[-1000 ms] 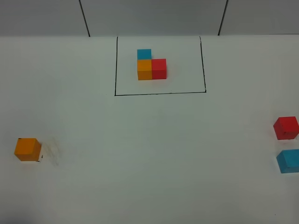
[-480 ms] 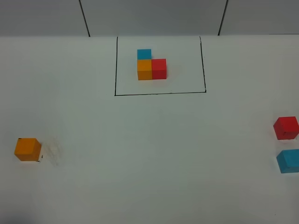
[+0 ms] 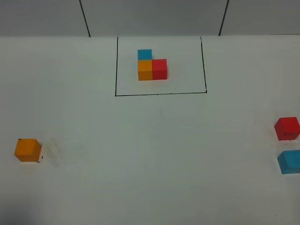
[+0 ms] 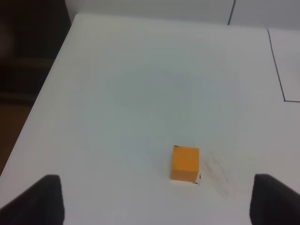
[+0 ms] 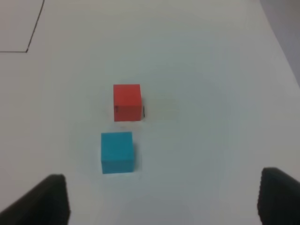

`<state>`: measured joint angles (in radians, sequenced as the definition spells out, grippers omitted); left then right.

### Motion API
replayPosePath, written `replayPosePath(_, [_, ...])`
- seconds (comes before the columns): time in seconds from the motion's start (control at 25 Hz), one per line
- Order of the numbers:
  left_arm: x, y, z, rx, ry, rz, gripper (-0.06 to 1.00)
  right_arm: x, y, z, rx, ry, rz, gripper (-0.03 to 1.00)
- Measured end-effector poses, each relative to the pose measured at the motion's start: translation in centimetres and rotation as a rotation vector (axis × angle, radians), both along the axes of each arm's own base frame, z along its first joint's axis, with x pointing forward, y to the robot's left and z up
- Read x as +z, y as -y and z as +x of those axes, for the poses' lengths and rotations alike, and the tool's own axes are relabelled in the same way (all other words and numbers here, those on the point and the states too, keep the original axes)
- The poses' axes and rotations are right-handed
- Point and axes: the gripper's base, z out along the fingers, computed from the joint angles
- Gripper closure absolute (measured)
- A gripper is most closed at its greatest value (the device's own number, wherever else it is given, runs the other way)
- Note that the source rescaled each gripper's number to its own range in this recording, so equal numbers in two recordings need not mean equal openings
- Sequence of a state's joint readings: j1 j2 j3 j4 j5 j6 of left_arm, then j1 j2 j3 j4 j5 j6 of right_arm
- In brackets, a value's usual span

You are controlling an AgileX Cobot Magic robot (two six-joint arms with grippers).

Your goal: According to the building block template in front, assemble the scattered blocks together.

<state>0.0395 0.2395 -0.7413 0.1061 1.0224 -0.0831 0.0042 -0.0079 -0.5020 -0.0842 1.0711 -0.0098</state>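
The template is an L of sky-blue, orange and red cubes inside a black outline at the far middle of the table. A loose orange cube lies at the near left and also shows in the left wrist view. A loose red cube and a loose sky-blue cube lie at the right edge, and both show in the right wrist view, red and sky-blue. My left gripper is open and empty, short of the orange cube. My right gripper is open and empty, short of the sky-blue cube.
The white table ends at a grey back wall with two dark vertical seams. In the left wrist view the table's left edge drops off to a dark floor. Neither arm shows in the high view.
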Motion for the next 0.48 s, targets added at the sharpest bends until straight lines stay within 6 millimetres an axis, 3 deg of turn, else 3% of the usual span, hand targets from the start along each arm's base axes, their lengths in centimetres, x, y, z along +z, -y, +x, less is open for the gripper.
replayPosePath(0.24, [1.7, -0.6, 3.6, 0.018, -0.091, 0.060, -0.05, 0.0, 0.0, 0.0, 0.000, 0.000, 0.000, 0.16])
replayPosePath(0.48, [0.8, -1.0, 7.4, 0.029, -0.239, 0.101, -0.05, 0.0, 0.0, 0.0, 0.000, 0.000, 0.000, 0.16])
